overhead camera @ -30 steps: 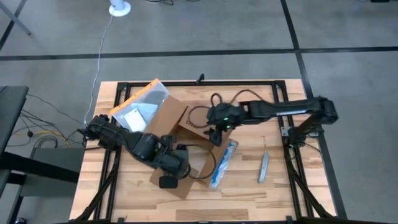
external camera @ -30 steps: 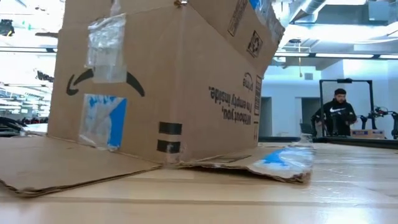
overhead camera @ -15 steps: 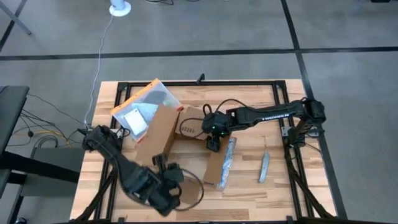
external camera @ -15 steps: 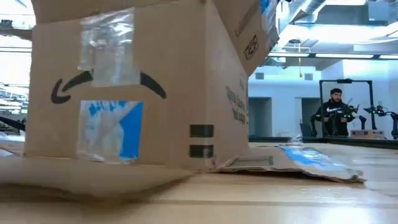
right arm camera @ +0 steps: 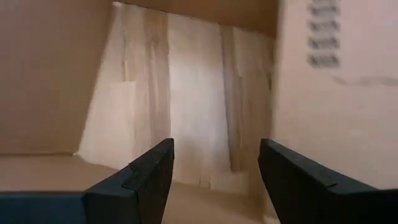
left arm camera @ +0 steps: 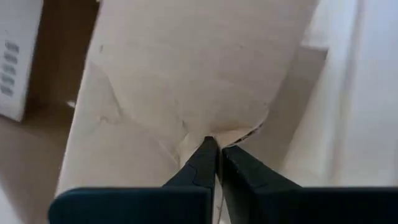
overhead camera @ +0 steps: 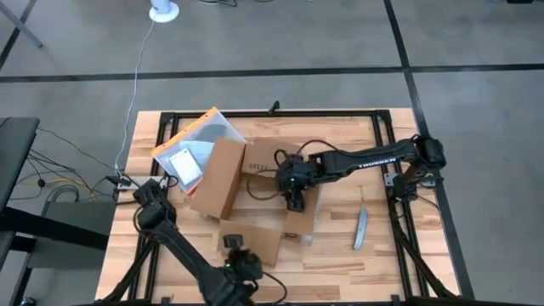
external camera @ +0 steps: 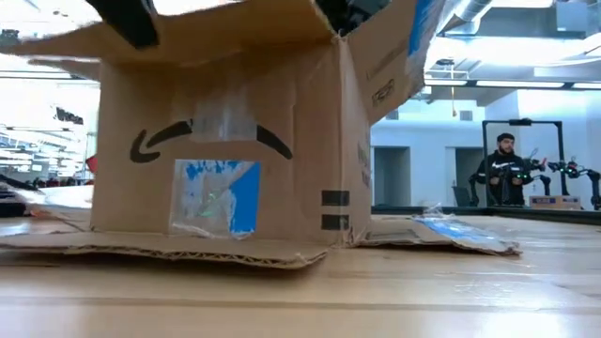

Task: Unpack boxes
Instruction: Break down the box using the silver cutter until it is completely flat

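The brown cardboard box (overhead camera: pixel 262 163) stands mid-table with its flaps spread, and its taped arrow face (external camera: pixel 211 155) is toward the near edge. My left gripper (overhead camera: pixel 232 246) is at the near flap (overhead camera: pixel 259 242), shut on it. My right gripper (overhead camera: pixel 293 189) hovers open over the box's right part. In the right wrist view, my right gripper (right arm camera: pixel 214 171) has cardboard walls on both sides. An orange-edged clear pouch (overhead camera: pixel 191 143) lies at the far left, partly under the box's left flap. My left gripper pinches the torn free edge (left arm camera: pixel 211 132) of the box's near flap between its two shut fingers (left arm camera: pixel 202 163). The flap stretches away from the fingers. In the low view the flap (external camera: pixel 197 23) is raised above the table. I cannot tell whether my right gripper touches the box.
A slim grey-blue tool (overhead camera: pixel 360 224) lies on the table's right part. A taped flap (external camera: pixel 460 235) lies flat on the box's right. A person (external camera: pixel 507 169) stands far behind the table. Bare wood shows along the near edge and at the right.
My left gripper has swung toward the table's near edge. The box has turned about, so its arrow face now looks squarely at the near edge, and it has shifted right in the low view. My right gripper has moved slightly toward the near edge, over the box.
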